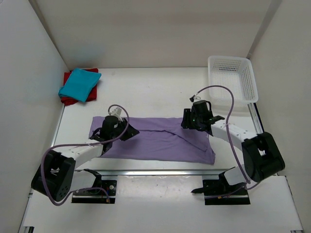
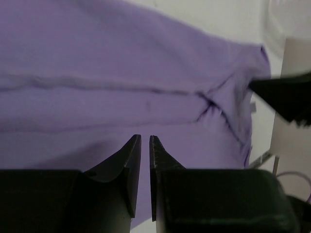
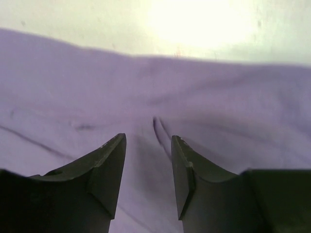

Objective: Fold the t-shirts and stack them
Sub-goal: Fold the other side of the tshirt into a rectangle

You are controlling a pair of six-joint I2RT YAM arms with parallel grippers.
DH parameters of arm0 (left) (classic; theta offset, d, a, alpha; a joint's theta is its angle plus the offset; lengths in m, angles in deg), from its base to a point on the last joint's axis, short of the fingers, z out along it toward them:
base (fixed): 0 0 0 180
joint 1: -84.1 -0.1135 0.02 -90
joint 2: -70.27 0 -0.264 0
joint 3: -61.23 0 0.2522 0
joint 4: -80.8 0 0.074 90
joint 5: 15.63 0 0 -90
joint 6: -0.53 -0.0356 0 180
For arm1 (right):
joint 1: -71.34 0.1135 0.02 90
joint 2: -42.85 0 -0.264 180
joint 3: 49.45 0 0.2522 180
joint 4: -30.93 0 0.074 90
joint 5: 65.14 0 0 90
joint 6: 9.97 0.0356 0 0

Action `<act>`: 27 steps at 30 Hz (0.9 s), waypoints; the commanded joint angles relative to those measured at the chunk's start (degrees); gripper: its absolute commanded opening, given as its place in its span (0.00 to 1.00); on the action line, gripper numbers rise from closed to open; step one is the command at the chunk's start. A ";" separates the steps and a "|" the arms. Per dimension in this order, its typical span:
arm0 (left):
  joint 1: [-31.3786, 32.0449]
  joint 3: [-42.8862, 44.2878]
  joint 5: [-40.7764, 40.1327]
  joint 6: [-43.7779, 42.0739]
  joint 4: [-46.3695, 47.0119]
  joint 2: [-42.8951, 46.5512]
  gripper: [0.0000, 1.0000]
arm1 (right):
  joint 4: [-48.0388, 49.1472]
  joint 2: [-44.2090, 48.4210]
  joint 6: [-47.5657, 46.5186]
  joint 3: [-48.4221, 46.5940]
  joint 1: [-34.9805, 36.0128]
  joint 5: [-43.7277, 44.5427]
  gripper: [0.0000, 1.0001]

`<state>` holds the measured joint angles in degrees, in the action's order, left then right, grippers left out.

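The lavender t-shirt point(image 1: 160, 141) lies folded into a long band across the middle of the table. My left gripper point(image 1: 128, 133) hovers over its left end and my right gripper point(image 1: 186, 120) over its upper right part. In the left wrist view my left gripper point(image 2: 145, 138) shows only a narrow gap, with nothing in it and lavender cloth point(image 2: 121, 58) below. The right gripper point(image 3: 148, 138) is open wider above the cloth point(image 3: 204, 92), holding nothing. At the back left, the folded teal t-shirt point(image 1: 79, 83) rests on the dark red t-shirt point(image 1: 68, 100).
A white lattice basket point(image 1: 232, 77) stands at the back right corner. White walls close in the table on the left, back and right. A metal rail point(image 1: 160, 172) runs along the near edge in front of the arm bases.
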<state>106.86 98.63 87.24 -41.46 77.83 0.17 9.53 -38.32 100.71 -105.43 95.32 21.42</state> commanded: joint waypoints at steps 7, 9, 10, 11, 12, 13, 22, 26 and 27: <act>2.90 -8.60 1.99 -0.90 5.82 4.36 0.24 | 7.11 -7.95 -3.02 -4.27 0.45 0.47 0.38; 1.24 -9.92 2.60 -0.72 6.00 6.03 0.24 | 6.33 -8.22 -2.85 -4.63 0.44 0.45 0.31; 1.14 -10.88 2.26 -0.72 5.91 7.16 0.24 | 6.32 -7.87 -2.93 -4.46 1.58 0.45 0.29; 0.53 -12.03 2.25 -0.55 6.09 8.22 0.24 | 5.89 -7.17 -2.85 -4.11 1.85 0.54 0.23; -0.08 -12.30 2.60 -0.37 6.35 8.84 0.24 | 5.10 -6.90 -2.41 -4.01 2.46 0.80 0.17; -0.26 -12.30 2.95 -0.55 6.18 8.93 0.24 | 4.31 -5.94 -2.15 -3.75 3.08 0.63 0.12; 0.00 -9.49 3.39 0.24 8.37 7.19 0.24 | -6.58 7.14 5.05 3.01 10.02 7.04 0.00; 0.79 -7.47 4.10 -0.10 8.64 5.42 0.24 | -7.83 9.88 10.41 5.29 14.33 5.13 0.01; 0.44 -6.68 4.54 0.59 8.81 5.07 0.24 | -7.22 9.63 11.64 5.48 15.46 4.16 0.02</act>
<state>106.89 88.93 90.05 -41.30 84.19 5.52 3.54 -29.71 107.03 -101.19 108.66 26.32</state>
